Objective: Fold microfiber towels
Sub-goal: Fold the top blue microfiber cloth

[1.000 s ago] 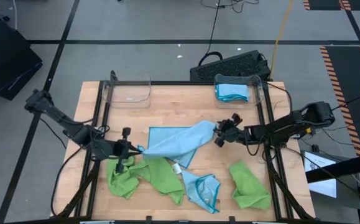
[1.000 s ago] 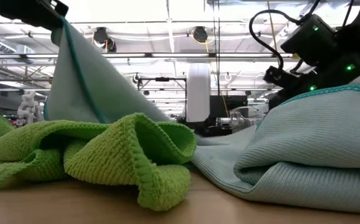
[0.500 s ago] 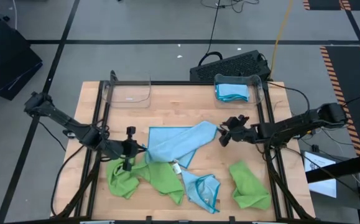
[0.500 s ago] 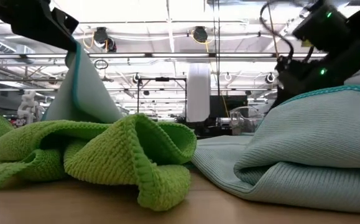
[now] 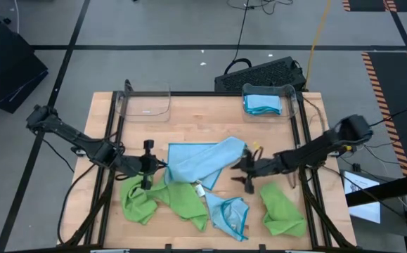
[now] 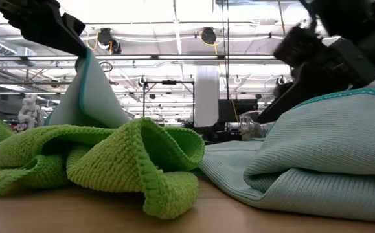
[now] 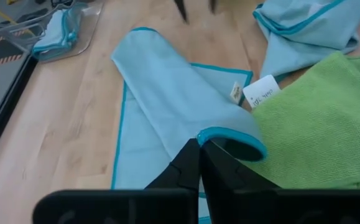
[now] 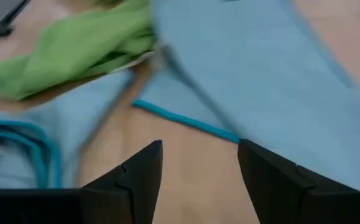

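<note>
- From above, on the bench (image 5: 189,116), a blue towel (image 5: 192,160) is spread at mid-bench with one side folded over. Its left corner is pinched by the left gripper (image 5: 154,166). The right gripper (image 5: 242,171) hovers just beside the towel's right edge, fingers spread and empty. A crumpled green towel (image 5: 162,199) lies at the front left, a second green towel (image 5: 282,209) at the front right, and a bunched blue towel (image 5: 229,213) between them. A bin (image 5: 292,105) at the back right holds folded blue towels (image 5: 261,103); another bin (image 5: 145,104) stands at the back left.
- At bench level, the green towel (image 6: 103,165) is heaped in the foreground, with blue cloth (image 6: 323,152) mounded to the right. A blue corner (image 6: 87,94) is held raised behind the green heap.
- Through the left wrist camera, the left gripper (image 7: 199,149) is seen clenched on the teal hem of the blue towel (image 7: 167,99), next to green cloth (image 7: 323,124) and a white tag (image 7: 262,91).
- Through the right wrist camera, the right gripper (image 8: 199,163) is seen released over bare wood, with the blue towel's (image 8: 260,81) teal edge just ahead.
</note>
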